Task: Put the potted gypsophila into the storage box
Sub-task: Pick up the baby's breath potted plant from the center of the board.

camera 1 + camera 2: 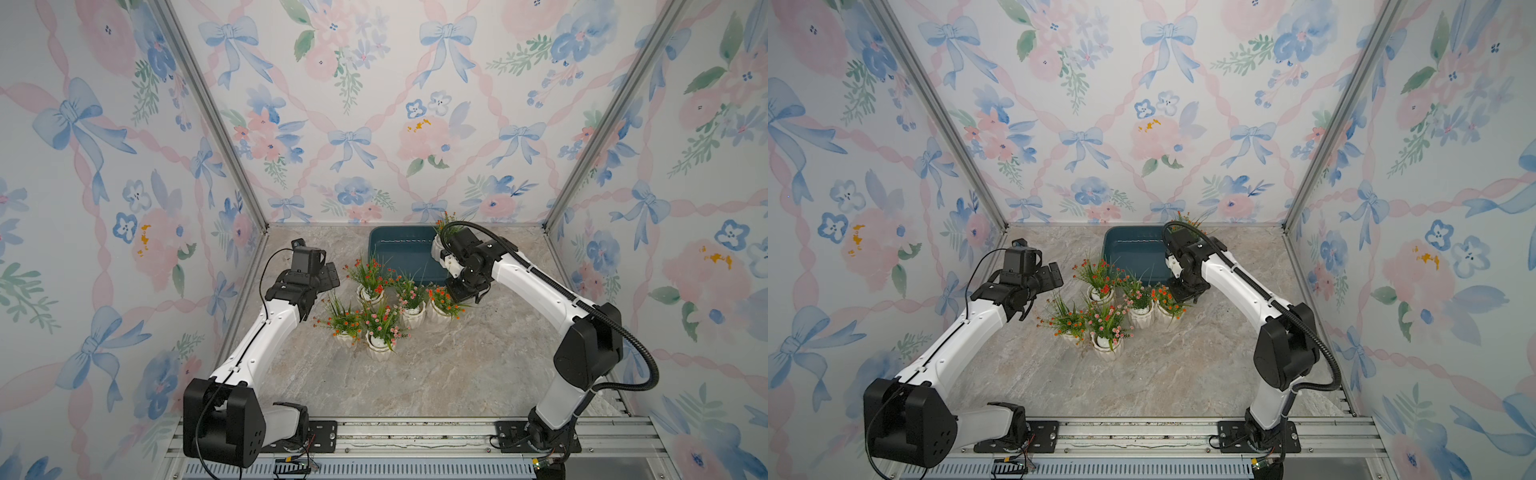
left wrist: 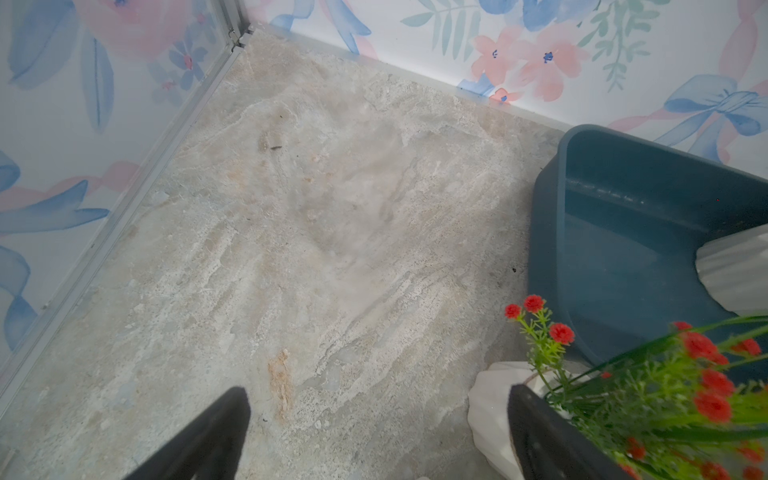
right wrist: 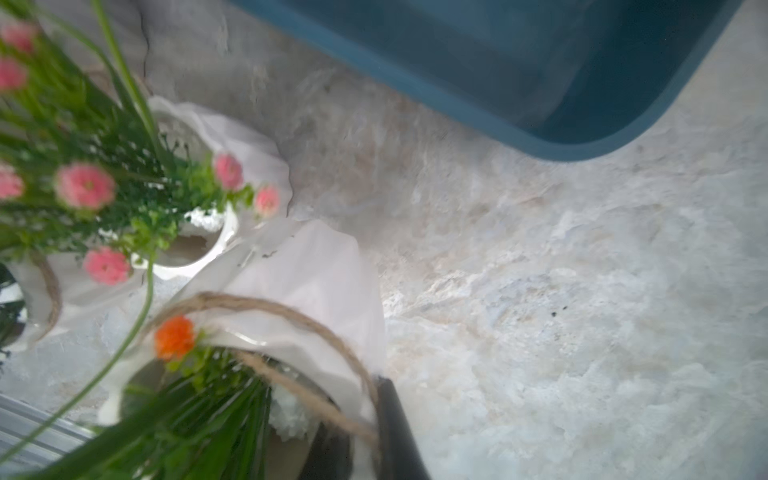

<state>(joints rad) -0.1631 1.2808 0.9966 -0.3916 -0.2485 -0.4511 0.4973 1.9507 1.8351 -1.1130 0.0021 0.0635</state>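
Pickup seemingly under way: right pincer clamped on orange pot rim, 5 o'clock of box; left pincer spread wide, empty. Next: straight lift, carry over box wall.

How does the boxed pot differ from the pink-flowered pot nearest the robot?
The boxed pot sits inside the storage box; the pink-flowered pot stands on the table. The boxed pot's blossoms are orange, the other's pink. The right arm partly hides the boxed pot, not the pink-flowered pot. Both: white ribbed pots, green sprigs.
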